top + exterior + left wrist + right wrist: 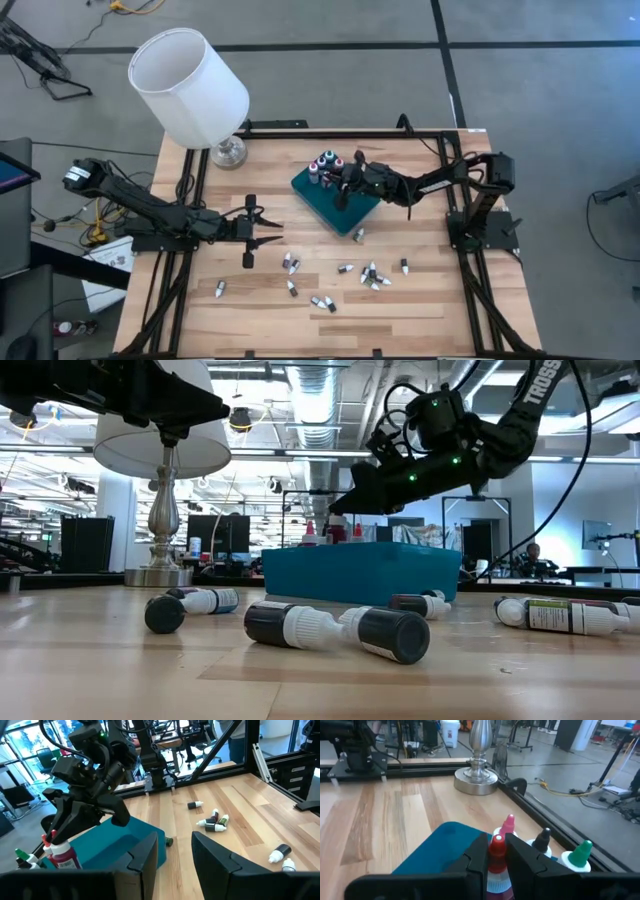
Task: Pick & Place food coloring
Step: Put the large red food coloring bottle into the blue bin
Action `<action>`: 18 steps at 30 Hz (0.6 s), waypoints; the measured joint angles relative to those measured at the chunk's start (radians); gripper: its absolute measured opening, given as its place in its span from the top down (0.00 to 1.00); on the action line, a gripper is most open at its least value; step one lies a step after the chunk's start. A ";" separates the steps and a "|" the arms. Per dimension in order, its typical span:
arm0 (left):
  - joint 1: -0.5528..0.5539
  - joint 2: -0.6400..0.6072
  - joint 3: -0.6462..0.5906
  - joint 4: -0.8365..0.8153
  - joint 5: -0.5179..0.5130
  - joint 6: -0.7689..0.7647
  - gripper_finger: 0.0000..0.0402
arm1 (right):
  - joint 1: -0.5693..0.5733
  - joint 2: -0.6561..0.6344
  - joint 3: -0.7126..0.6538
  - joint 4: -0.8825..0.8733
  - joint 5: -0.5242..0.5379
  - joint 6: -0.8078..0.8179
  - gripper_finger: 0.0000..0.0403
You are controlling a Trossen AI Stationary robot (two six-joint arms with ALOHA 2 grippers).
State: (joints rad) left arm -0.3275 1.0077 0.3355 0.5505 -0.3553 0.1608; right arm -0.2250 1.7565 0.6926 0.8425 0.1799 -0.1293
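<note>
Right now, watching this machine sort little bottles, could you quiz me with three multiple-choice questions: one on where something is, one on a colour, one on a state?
1. Where do the upright bottles stand?
A. on the teal tray
B. beside the lamp's base
C. at the table's front edge

2. What colour is the cap between the right pincer's fingers?
A. green
B. black
C. red

3. How is the left pincer right now?
A. shut on a bottle
B. open, holding nothing
C. inside the lampshade

Answers:
1. A: the high view shows them clustered on the tray's far corner.
2. C: the right wrist view shows a red cap squeezed between the two dark fingers.
3. B: the high view shows its fingers spread over bare wood, with the nearest loose bottles apart from it.
</note>
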 joint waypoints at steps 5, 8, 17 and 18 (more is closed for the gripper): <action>0.000 0.000 0.000 0.000 0.000 0.000 0.72 | 0.000 0.000 0.000 0.009 0.001 -0.025 0.88; 0.000 0.000 0.000 0.000 0.000 0.000 0.72 | 0.000 0.000 0.000 0.005 0.003 -0.029 0.88; 0.000 0.000 0.000 -0.001 0.000 0.000 0.72 | -0.015 0.000 0.000 0.002 0.006 -0.037 0.88; 0.000 0.000 0.000 -0.001 0.000 0.000 0.72 | -0.018 0.000 0.000 0.003 0.006 -0.038 0.88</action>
State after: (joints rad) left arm -0.3275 1.0077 0.3355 0.5499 -0.3553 0.1608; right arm -0.2426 1.7565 0.6926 0.8452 0.1864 -0.1669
